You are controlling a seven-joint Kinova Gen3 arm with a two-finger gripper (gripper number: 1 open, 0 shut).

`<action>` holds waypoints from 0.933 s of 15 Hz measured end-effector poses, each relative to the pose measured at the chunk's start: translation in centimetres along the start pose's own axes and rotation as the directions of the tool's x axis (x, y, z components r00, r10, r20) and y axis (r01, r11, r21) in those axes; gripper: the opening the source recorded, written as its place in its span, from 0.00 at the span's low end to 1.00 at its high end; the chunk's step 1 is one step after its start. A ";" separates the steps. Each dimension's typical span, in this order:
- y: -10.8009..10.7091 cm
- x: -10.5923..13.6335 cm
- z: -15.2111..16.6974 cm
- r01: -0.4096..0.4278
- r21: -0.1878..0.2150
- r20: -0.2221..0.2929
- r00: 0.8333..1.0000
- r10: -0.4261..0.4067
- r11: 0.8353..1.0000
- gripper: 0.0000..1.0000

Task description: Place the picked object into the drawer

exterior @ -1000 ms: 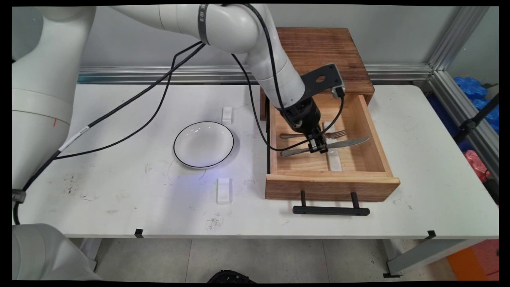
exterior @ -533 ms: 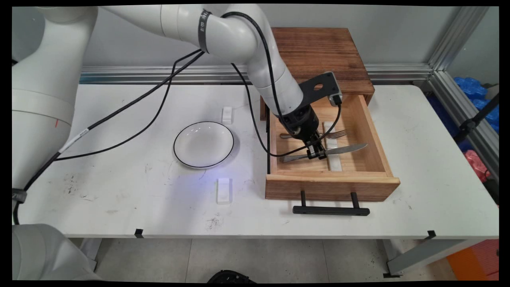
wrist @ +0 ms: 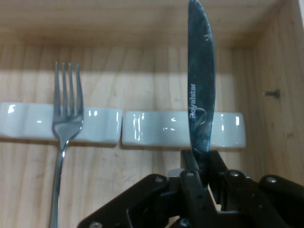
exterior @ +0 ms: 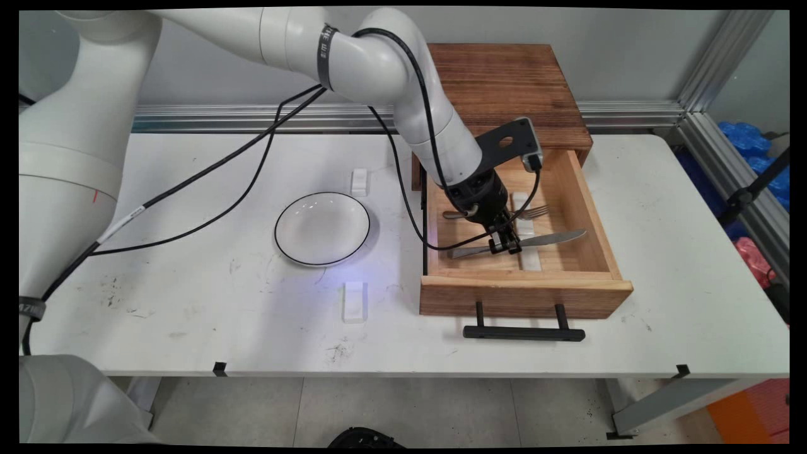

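Observation:
My gripper [exterior: 506,243] reaches down into the open wooden drawer [exterior: 523,291] and is shut on a steel table knife [exterior: 547,239]. In the hand view the knife [wrist: 199,85] runs straight up from the gripper [wrist: 202,164], its blade crossing a white cutlery rest [wrist: 156,129]. A steel fork [wrist: 64,123] lies to its left with its tines on a second white rest [wrist: 28,121]. In the main view the fork [exterior: 533,212] lies just behind the knife on the drawer floor.
The drawer comes out of a dark wooden cabinet [exterior: 504,82] at the table's back and has a black handle [exterior: 523,333] at its front. A white plate with a dark rim [exterior: 322,227] sits left of it, between two small white rests [exterior: 359,181] [exterior: 355,301].
The gripper has carried the knife a little toward the drawer's front, away from the fork. The knife's angle has changed slightly.

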 end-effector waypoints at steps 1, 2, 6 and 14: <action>0.0 0.0 0.1 -0.003 -0.001 -0.002 1.000 0.003 1.000 0.00; -0.1 0.0 0.2 -0.005 -0.001 -0.004 1.000 0.005 1.000 0.00; -0.3 -0.1 0.5 -0.009 -0.001 -0.010 1.000 0.009 1.000 0.00; -0.8 -0.7 1.2 -0.002 -0.002 -0.003 1.000 0.002 1.000 0.00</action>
